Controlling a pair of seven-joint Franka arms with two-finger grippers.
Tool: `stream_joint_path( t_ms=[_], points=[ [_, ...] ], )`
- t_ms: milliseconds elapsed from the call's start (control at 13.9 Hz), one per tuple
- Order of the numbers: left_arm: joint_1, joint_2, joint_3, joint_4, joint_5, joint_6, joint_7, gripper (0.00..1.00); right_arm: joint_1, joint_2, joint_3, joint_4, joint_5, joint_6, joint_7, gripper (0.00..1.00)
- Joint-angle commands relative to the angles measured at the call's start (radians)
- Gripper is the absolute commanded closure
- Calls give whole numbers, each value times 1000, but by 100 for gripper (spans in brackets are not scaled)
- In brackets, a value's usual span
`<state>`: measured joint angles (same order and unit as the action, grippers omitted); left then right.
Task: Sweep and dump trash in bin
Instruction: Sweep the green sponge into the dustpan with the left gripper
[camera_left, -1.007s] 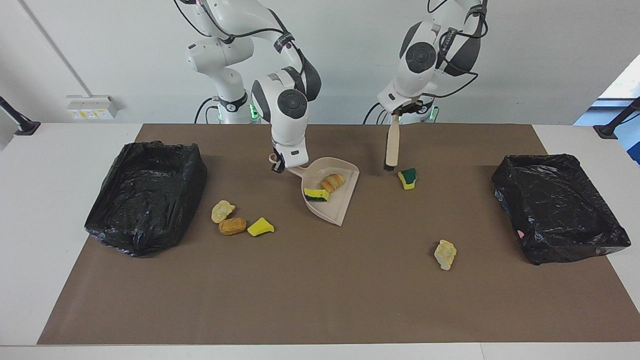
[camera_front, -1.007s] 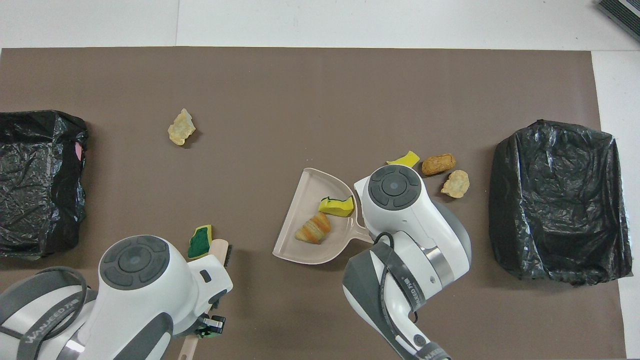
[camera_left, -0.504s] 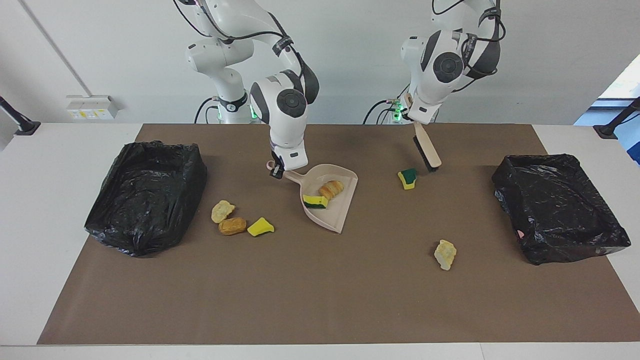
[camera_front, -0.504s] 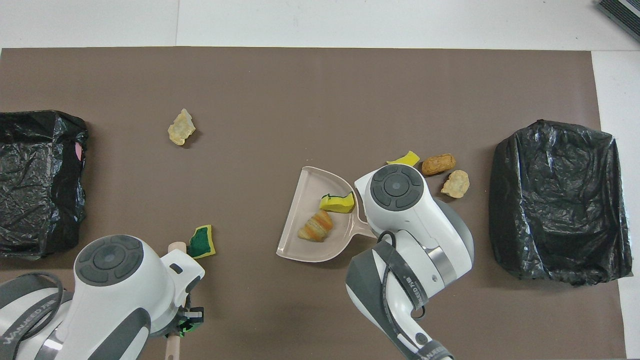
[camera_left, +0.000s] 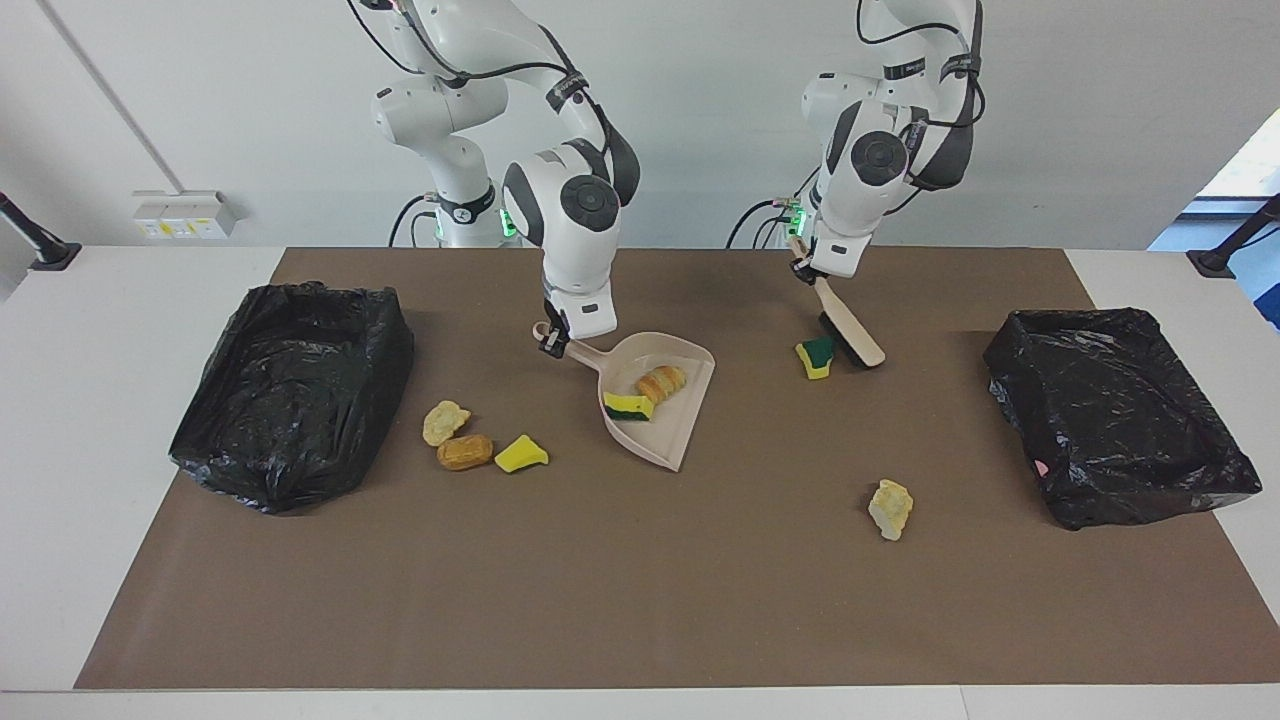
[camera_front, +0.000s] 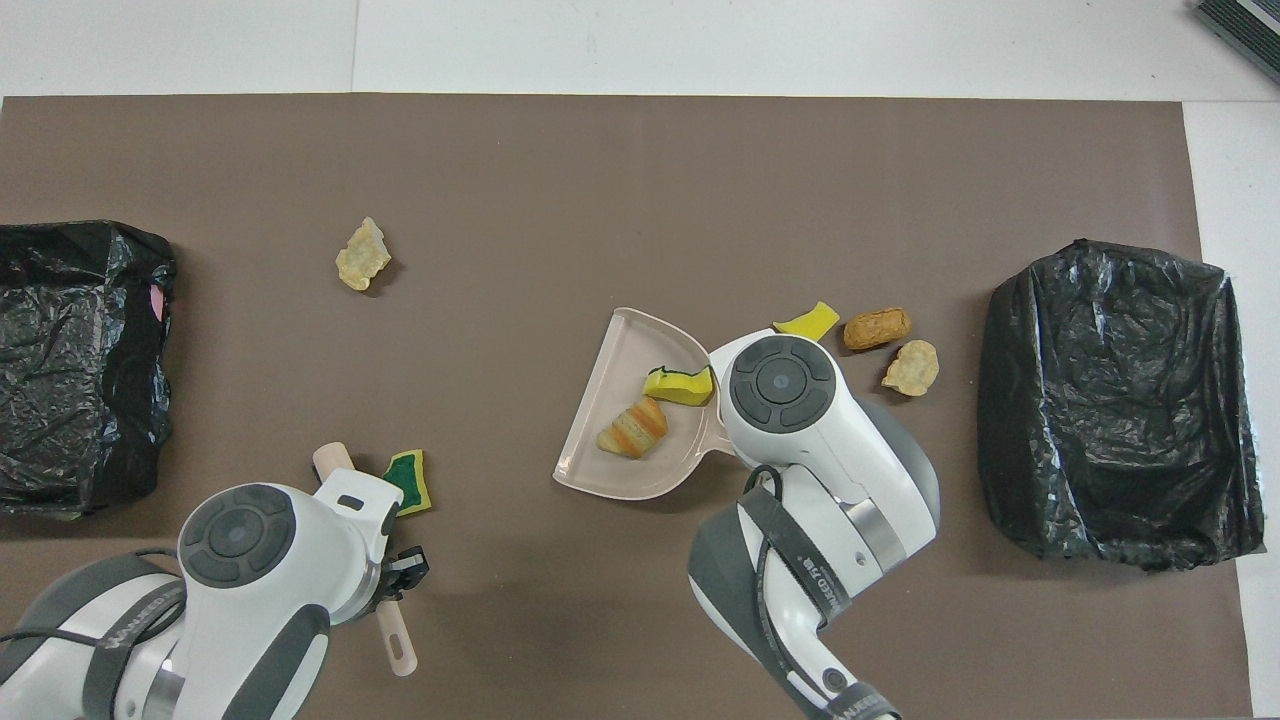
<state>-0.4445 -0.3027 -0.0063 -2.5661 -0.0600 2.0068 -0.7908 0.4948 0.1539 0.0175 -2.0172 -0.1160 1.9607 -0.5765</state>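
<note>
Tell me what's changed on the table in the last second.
The left gripper swung its brush around the green-yellow sponge toward the left arm's end. The right gripper shifted the dustpan slightly. Loose scraps and both bins stayed put.

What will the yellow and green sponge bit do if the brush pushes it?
The sponge bit looks soft and light, so it will probably slide or tumble easily. Its flat faces suggest it won't roll far. The brush sits right beside it.
</note>
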Motion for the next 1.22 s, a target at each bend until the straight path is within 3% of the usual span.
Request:
stream_joint_path(
  t_ms=[0,216,504,719,1151],
  points=[
    [-45,152,3,119,-50,67,-51,100,-5,-10,2,-11,-28,15,33,100],
    [-84,237,2,245,-136,87,-19,100,-5,-10,2,-11,-28,12,32,100],
    [-160,244,0,271,-159,102,125,100,-5,-10,2,-11,-28,9,30,100],
    [-226,258,2,311,-181,106,445,100,-10,-11,2,-11,-28,7,30,100],
    [-267,287,3,386,-189,83,460,100,-13,-11,2,-8,-28,1,29,100]
  ],
)
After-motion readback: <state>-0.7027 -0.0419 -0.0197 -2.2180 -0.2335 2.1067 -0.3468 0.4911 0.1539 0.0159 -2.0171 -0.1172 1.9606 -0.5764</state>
